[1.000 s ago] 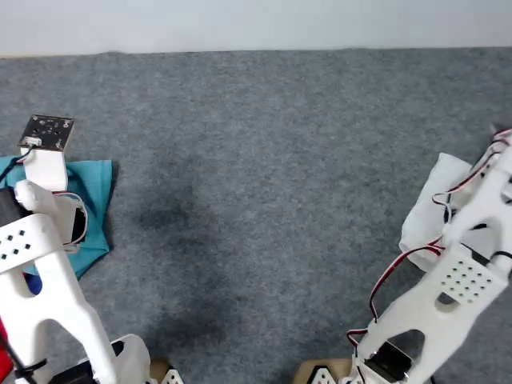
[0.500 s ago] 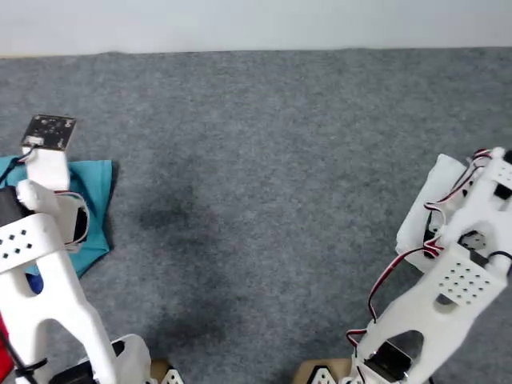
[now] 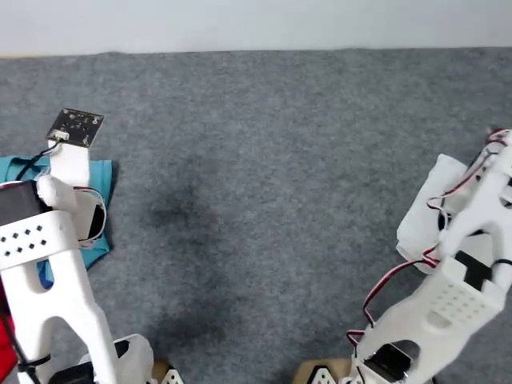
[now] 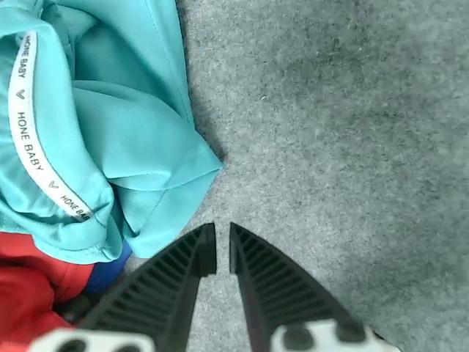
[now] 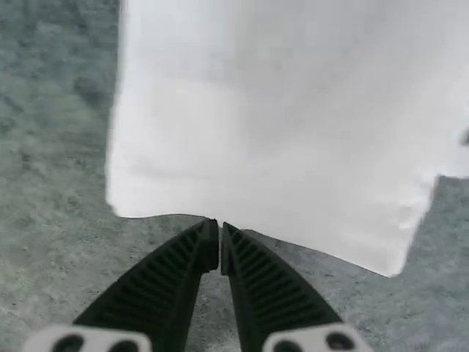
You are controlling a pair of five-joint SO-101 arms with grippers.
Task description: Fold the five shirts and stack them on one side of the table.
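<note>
1. Overhead, high view: a grey felt-covered bench (image 3: 280, 160) has a wide open run across its middle and far side, up to the pale wall (image 3: 256, 24). The teal shirt (image 3: 100, 180) is crumpled at the left edge, partly under the left arm (image 3: 40, 240). A red garment (image 3: 4, 348) sits at the same edge, nearer that arm's base. The white shirt (image 3: 420, 224) lies at the right edge, partly under the right arm (image 3: 464, 296).
2. Left wrist view: the left tool (image 4: 223, 246) has its fingers drawn almost together, a thin slit between them and nothing held. It is over bare bench just beside the teal shirt's corner. A white lettered band (image 4: 29, 147) with repeated print curves along a fold of that shirt. The red garment and a blue garment (image 4: 110, 268) are tucked beneath the teal.
3. Right wrist view: the right tool (image 5: 220, 238) has its fingers together, tips right at the white shirt's straight hem. Whether cloth is pinched cannot be told. Bare bench lies on either side of the fingers.
</note>
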